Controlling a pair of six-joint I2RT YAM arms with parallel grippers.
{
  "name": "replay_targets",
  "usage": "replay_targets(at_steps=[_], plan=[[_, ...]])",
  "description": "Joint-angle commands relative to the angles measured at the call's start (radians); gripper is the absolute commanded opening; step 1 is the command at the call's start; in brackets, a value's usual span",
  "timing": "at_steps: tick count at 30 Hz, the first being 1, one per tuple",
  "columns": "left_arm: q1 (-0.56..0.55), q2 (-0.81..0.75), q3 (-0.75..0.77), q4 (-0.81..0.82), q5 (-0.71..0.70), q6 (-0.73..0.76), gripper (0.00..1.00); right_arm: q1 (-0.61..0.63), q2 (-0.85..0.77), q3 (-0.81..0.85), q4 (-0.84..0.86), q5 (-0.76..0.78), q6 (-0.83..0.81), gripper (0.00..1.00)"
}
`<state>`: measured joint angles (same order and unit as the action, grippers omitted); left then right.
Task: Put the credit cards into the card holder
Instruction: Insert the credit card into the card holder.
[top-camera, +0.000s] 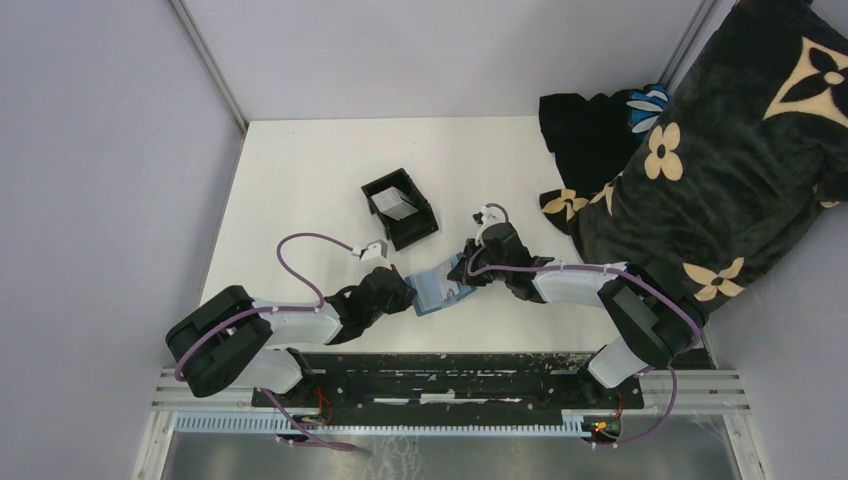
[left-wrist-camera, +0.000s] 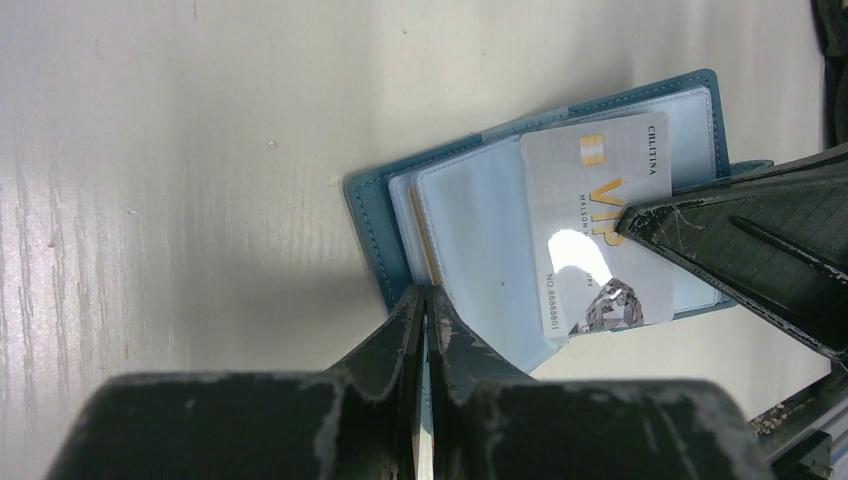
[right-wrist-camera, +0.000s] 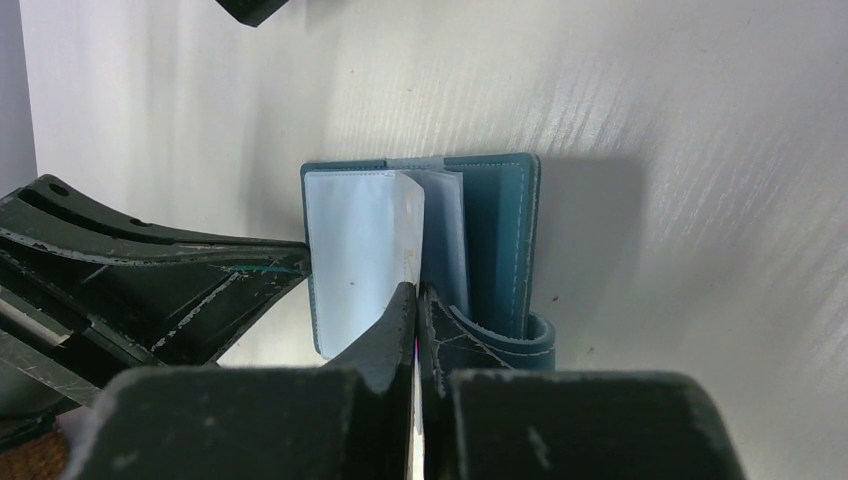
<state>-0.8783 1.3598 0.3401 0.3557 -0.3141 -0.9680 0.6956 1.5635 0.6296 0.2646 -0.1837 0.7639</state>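
Note:
The teal-blue card holder (top-camera: 437, 291) lies open on the white table between both arms, its pale clear sleeves (left-wrist-camera: 480, 230) facing up. My left gripper (left-wrist-camera: 428, 300) is shut on the near edge of the card holder's sleeves and cover. A silver credit card (left-wrist-camera: 590, 200) marked VIP lies slanted across the sleeves, one corner past the holder's edge. My right gripper (right-wrist-camera: 416, 295) is shut on that card, seen edge-on (right-wrist-camera: 408, 250) beside the blue cover (right-wrist-camera: 495, 230). I cannot tell whether the card sits inside a pocket. From above, the grippers (top-camera: 408, 296) (top-camera: 468, 272) face each other across the holder.
A black open-topped box (top-camera: 400, 210) with grey cards (top-camera: 397, 203) inside stands just behind the holder. A dark flower-patterned blanket (top-camera: 720, 150) covers the table's right side. Grey walls close in the left and back edges.

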Motion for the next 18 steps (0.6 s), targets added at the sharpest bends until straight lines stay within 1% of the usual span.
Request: replay_targets(at_steps=[1,18], plan=[[-0.008,0.019,0.0,-0.015,-0.017,0.001,0.1,0.002,0.003,-0.035,-0.048,-0.009,-0.017,0.01],[-0.009,0.033,0.005,-0.014,-0.029,0.006,0.09,0.002,0.0,-0.069,-0.046,-0.017,-0.016,0.01]])
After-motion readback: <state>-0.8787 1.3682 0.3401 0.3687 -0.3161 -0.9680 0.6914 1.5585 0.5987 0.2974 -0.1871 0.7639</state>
